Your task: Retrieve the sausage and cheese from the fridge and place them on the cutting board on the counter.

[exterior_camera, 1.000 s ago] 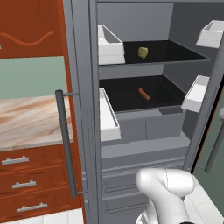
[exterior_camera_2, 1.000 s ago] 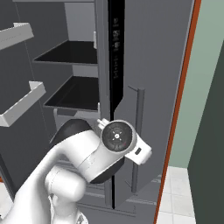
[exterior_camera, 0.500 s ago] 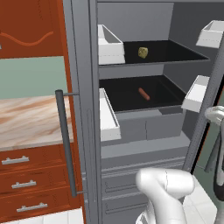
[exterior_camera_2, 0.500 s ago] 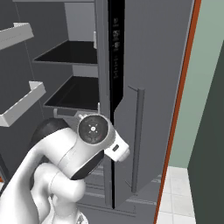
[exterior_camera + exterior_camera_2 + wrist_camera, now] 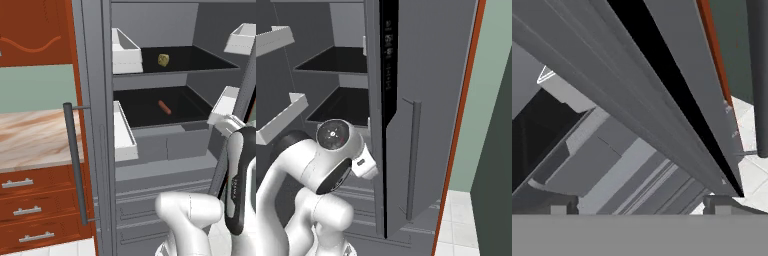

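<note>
With the fridge [image 5: 150, 165] open, the sausage [image 5: 164, 107] lies on the lower dark shelf and the cheese [image 5: 163, 60] on the shelf above, at 12 o'clock of it. The hand [image 5: 637, 202] is spread wide and empty beside the right door's edge; I judge it should swing toward 9 o'clock, clear the door bins [image 5: 125, 132], and come level over the sausage before closing.

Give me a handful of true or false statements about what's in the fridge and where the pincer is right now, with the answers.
1. The cheese sits on the upper shelf of the fridge. True.
2. The sausage lies on the same shelf as the cheese. False: it lies on the shelf below.
3. The pincer is closed on the sausage. False: it is open and holds nothing.
4. The fridge doors are open. True.
5. The counter is to the right of the fridge in the left base view. False: it is to the left.
</note>
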Controlling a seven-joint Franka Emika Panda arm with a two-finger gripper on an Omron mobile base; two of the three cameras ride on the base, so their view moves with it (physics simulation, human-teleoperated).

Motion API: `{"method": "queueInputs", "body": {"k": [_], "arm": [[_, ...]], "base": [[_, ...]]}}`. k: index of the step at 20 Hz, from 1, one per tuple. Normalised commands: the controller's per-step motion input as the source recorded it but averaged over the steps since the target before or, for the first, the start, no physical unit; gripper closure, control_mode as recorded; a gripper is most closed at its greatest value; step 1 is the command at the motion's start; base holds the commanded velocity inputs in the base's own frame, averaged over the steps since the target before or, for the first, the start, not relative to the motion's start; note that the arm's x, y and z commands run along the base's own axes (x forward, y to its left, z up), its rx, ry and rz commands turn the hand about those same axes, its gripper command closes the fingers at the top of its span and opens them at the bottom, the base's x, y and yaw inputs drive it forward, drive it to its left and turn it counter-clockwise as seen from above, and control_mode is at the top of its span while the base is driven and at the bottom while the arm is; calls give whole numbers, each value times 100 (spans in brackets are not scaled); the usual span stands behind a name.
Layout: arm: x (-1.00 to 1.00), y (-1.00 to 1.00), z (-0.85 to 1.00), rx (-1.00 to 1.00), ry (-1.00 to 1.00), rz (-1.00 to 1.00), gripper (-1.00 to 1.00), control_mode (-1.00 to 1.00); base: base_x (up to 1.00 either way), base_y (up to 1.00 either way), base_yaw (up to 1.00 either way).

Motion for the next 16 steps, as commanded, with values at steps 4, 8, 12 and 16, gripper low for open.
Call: {"method": "queueInputs", "body": {"k": [4,8,12,16], "arm": [[36,43,9,14,0,-23,-100,-100],[39,27,2,23,2,-25,-100,-100],[37,12,0,34,3,-19,-100,-100],[53,2,0,27,3,-21,-100,-100]], "base": [[0,0,0],[0,0,0],[0,0,0],[0,0,0]]}}
